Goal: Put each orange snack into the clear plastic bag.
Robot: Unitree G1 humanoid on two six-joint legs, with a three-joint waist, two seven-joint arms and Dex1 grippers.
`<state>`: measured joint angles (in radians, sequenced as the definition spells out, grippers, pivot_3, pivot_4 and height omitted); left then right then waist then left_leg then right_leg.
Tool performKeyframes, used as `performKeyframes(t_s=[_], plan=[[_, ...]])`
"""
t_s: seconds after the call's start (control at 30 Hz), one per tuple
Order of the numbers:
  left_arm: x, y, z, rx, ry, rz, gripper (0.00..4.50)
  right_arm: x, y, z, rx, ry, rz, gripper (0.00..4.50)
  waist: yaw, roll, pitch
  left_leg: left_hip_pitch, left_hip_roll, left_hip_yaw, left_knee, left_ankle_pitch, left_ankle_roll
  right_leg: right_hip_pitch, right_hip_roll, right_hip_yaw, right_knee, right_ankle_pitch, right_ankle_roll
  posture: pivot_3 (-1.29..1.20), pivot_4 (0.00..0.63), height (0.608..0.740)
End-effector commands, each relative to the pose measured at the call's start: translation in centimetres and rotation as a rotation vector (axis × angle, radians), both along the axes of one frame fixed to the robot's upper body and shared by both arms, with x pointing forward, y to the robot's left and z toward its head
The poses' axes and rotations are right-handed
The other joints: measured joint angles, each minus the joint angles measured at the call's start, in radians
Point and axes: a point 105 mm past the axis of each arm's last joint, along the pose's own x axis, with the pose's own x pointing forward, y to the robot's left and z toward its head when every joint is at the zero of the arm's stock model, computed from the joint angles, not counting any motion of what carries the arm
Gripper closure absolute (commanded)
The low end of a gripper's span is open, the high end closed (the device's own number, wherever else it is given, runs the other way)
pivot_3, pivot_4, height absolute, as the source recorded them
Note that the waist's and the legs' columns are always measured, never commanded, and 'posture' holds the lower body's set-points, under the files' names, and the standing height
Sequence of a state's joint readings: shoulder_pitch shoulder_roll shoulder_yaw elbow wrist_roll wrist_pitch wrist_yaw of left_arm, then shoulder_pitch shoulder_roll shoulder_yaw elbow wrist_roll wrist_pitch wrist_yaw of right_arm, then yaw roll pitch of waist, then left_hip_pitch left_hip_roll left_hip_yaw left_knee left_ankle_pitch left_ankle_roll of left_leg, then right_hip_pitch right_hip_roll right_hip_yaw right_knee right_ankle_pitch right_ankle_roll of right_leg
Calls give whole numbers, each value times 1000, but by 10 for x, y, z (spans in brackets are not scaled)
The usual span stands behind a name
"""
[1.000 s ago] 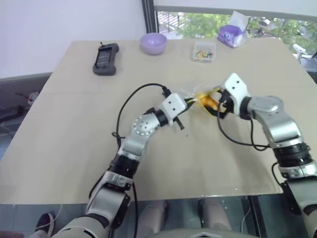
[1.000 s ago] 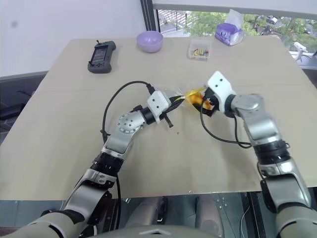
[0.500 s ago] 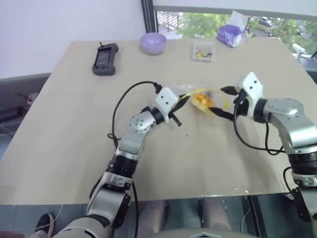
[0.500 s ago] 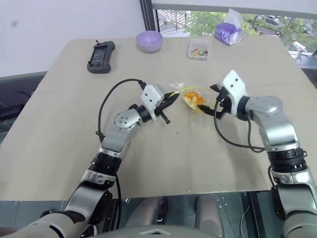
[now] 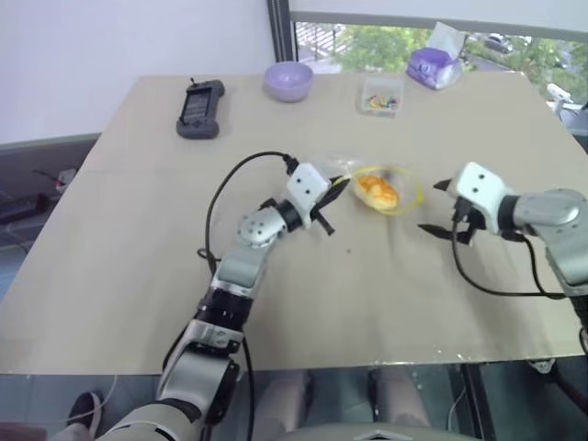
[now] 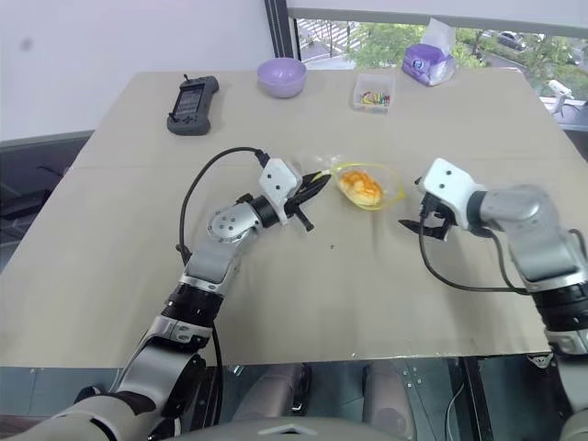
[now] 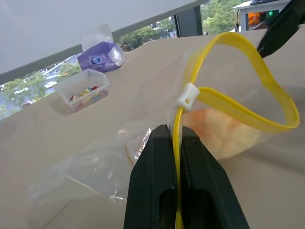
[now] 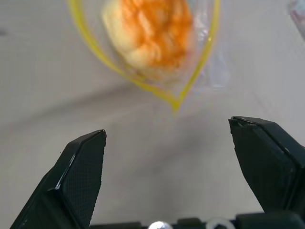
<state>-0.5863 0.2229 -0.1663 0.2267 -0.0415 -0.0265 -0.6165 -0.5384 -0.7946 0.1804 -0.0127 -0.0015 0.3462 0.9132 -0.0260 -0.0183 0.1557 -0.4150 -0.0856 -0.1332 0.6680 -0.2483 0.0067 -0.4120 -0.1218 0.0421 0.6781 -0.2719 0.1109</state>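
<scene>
The left end effector (image 7: 177,157) is clamped on the yellow seal strip of the clear plastic bag (image 5: 372,188), its two black fingers pressed together with the strip running up between them. From that pinch the strip loops outward into an open oval mouth, with a small white slider just past the fingertips. The orange snack (image 5: 377,191) lies inside the bag, just beyond the left end effector, showing through the crinkled film behind the yellow loop.

The right end effector (image 8: 169,157) stands with its fingers spread wide apart and holds nothing; it sits apart from the bag, on the far side from the left end effector, and points toward the bag's mouth and the snack within.

Bag and snack rest on the tan counter (image 5: 138,276). Well beyond the end effectors, at the counter's far edge, stand a small clear box of colourful bits (image 5: 379,95), a purple tissue packet (image 5: 434,66) and a lilac bowl (image 5: 288,80). A dark handheld controller (image 5: 200,107) lies far off on the left end effector's side.
</scene>
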Motion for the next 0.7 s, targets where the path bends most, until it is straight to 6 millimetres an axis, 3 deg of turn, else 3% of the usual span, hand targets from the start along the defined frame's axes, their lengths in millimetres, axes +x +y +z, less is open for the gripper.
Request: performKeyframes(t_s=[0.03, 0.13, 0.23, 0.43, 0.5, 0.7], plan=[[-5, -4, 14, -11, -60, -24, 4500, 9, 9, 14, -36, -101, 13, 27, 0, 0, 0, 0, 0, 0, 0, 0, 0, 0, 0, 0, 0, 0, 0, 0, 150, 740], [-5, -4, 14, -10, -61, -21, 4500, 13, 16, 17, -10, -119, 20, 27, 2, 0, 0, 0, 0, 0, 0, 0, 0, 0, -1, 0, 0, 0, 0, 0, 150, 740], [-4, -3, 15, -9, -63, -16, 4500, 15, 16, 24, -6, -142, 20, 837, 6, 0, 0, 0, 0, -1, 0, 0, 0, 0, -1, 0, 0, 0, 0, 0, 150, 740], [-5, -2, 13, -8, -59, -14, 4500, 14, 12, 24, -25, -137, 20, 3724, 9, 0, 0, 0, 0, -1, 0, 0, 0, 0, -1, 0, 0, 0, 0, 0, 150, 740], [-5, -3, 13, -8, -58, -15, 4500, 13, 11, 24, -24, -137, 19, 4445, 9, 0, 0, 0, 0, -1, 0, 0, 0, 0, -1, 0, 0, 0, 0, 0, 150, 740], [-4, -3, 13, -6, -65, -11, 4500, 14, 5, 27, -42, -148, -6, 4445, 9, 0, 0, 0, 0, -1, 0, 0, 0, 0, -1, 0, 0, 0, 0, 0, 150, 740]])
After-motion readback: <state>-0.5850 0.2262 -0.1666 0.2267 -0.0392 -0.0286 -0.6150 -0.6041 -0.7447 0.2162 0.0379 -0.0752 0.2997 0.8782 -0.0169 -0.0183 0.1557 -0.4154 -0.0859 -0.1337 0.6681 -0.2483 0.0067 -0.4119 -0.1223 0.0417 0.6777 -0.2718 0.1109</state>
